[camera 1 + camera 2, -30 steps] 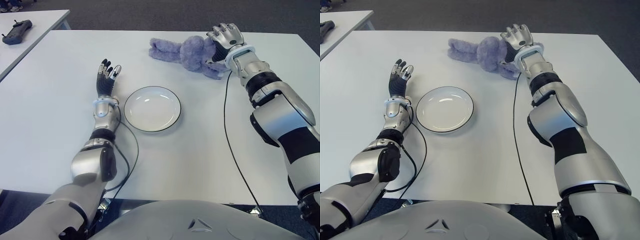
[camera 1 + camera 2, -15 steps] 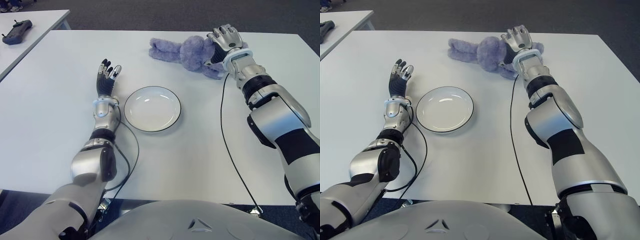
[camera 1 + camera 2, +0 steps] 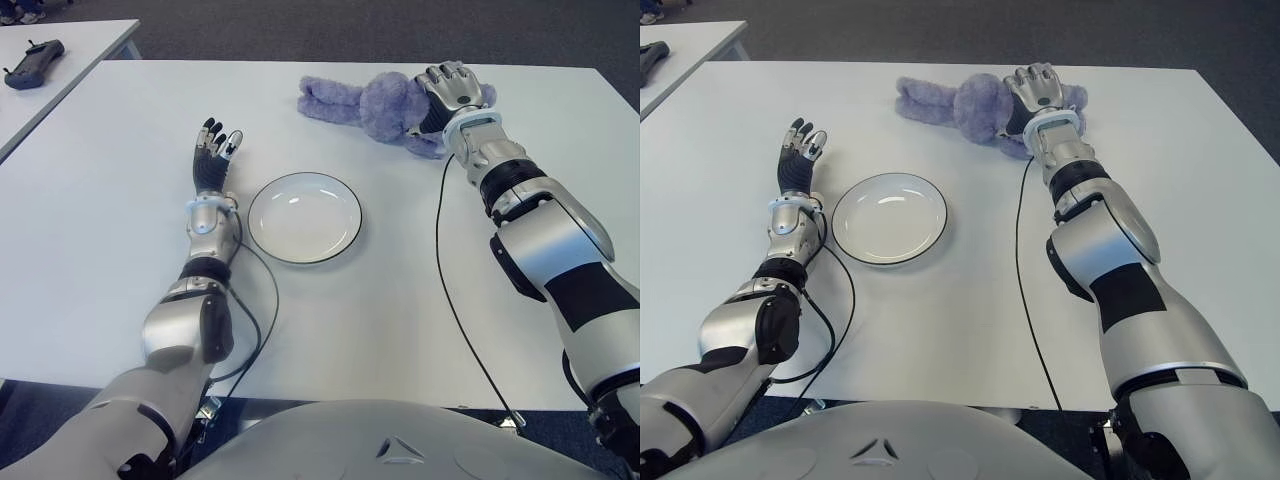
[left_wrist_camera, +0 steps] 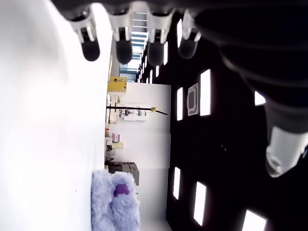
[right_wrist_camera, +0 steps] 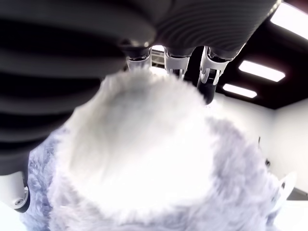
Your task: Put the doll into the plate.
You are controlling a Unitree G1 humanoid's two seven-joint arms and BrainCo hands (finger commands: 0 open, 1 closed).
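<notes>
A fluffy purple doll (image 3: pixel 370 105) lies on its side at the far middle of the white table (image 3: pixel 110 210). My right hand (image 3: pixel 452 88) sits on its head end with the fingers open over the plush. In the right wrist view the doll (image 5: pixel 144 154) fills the palm, with fingertips (image 5: pixel 173 65) visible at its far side. A white plate (image 3: pixel 305 220) with a dark rim stands nearer to me, left of the doll, with nothing in it. My left hand (image 3: pixel 213 150) shows just left of the plate, fingers straight and holding nothing.
A second table at the far left carries a black controller (image 3: pixel 33 62). A thin black cable (image 3: pixel 445 270) runs from my right wrist across the table to its near edge. Another cable (image 3: pixel 268 290) loops beside my left forearm.
My right hand has shifted slightly right and lowered onto the doll's head, and its fingers are still open over the plush. The doll, plate and left hand have not moved.
</notes>
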